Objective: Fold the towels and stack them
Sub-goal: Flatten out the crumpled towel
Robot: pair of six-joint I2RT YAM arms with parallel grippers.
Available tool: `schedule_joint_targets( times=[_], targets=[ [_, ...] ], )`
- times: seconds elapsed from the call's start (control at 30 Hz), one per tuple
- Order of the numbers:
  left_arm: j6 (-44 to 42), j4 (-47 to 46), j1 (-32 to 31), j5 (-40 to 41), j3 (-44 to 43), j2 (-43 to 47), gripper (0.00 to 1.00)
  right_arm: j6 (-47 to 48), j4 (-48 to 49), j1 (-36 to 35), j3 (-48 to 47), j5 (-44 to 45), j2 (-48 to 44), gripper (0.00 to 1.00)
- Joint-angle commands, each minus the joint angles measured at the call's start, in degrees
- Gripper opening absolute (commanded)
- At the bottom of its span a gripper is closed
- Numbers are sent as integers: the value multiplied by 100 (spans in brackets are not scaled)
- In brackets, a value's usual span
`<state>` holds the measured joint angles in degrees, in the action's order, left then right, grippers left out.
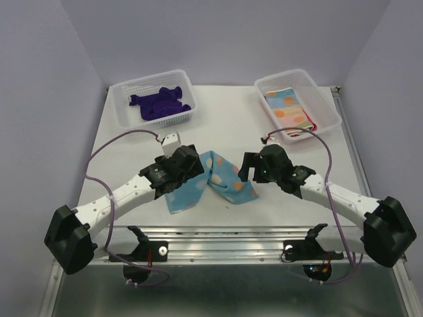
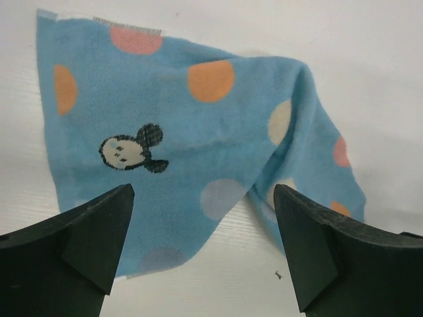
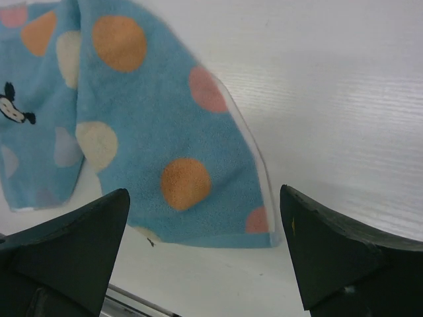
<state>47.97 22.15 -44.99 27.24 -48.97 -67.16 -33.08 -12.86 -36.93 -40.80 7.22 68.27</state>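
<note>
top view only: both baskets and most of the towel outline. Left basket (image 1: 121,111) holds bunched purple towels (image 1: 160,104). Right basket (image 1: 328,109) holds a folded spotted stack (image 1: 289,110), with a pink-red edge on its right side.
left wrist only: cartoon figure (image 2: 132,149) seen whole, and a stitched hem along the blue towel's far edge.
right wrist only: the towel's right flap up close, lying flat, corner toward the camera; the figure is clipped at the frame's left edge.
blue towel (image 1: 210,179) (image 2: 185,132) (image 3: 142,125): on the table (image 1: 132,148), centre front, between the two grippers.
towel shape: folded over itself into an upside-down V. The peak points to the far side, and the legs run toward the near-left and near-right.
long axis: roughly left-right, bent at the peak.
left arm: reaches in from the near-left, elbow low. Left gripper (image 1: 195,165) (image 2: 203,198) is over the left leg, aimed right.
left claw: fingers spread wide, nothing between them.
right arm: mirrors it from the near-right. Right gripper (image 1: 246,168) (image 3: 205,198) is at the right leg's outer edge, aimed left.
right claw: also wide, holding nothing.
contact with towel: none for either.
</note>
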Motion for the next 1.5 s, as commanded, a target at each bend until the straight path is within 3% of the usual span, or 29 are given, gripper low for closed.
schedule_joint_targets(
  times=[0.0, 0.13, 0.23, 0.3, 0.47, 0.63, 0.77, 0.93, 1.0, 1.17, 1.33, 1.47],
  targets=[
    [547, -26, 122, 97, 606, 211, 99, -172, 29, -392, -324, 324, 387, 100],
    [670, -359, 446, -8, 1152, 352, 99, -216, 117, -1052, -376, 271, 994, 100],
    [311, -1191, 1017, -805, 1617, 440, 99, -400, 328, -1255, -315, 87, 1337, 100],
    [118, -1581, 1298, -1106, 1881, 397, 99, -541, 398, -1256, -297, 121, 1496, 100],
    [38, -2188, 1326, -1660, 1979, -165, 99, -577, 276, -1186, -613, 920, 2023, 100],
    [64, -2461, 1318, -2397, 2076, -965, 99, -384, 416, -422, -877, 632, 2515, 100],
    [257, -2768, 827, -2855, 2260, -1107, 99, 502, 784, 352, -1430, 509, 2954, 100],
    [424, -3339, -201, -3576, 2269, -1449, 99, 1926, 1409, 731, -2554, -475, 3894, 100],
    [459, -3393, -727, -3586, 2095, -1598, 99, 2365, 1305, 766, -3055, -668, 4228, 100],
    [205, -3121, -1160, -3262, 1558, -1406, 99, 2930, 961, 775, -3988, -995, 4493, 100],
    [3, -2595, -1257, -2716, 1206, -529, 99, 2702, 698, 775, -3858, -758, 3519, 100],
    [484, -1638, -1266, -1479, 1240, 149, 99, 1807, 321, 749, -3077, -187, 2535, 100]
  ],
)
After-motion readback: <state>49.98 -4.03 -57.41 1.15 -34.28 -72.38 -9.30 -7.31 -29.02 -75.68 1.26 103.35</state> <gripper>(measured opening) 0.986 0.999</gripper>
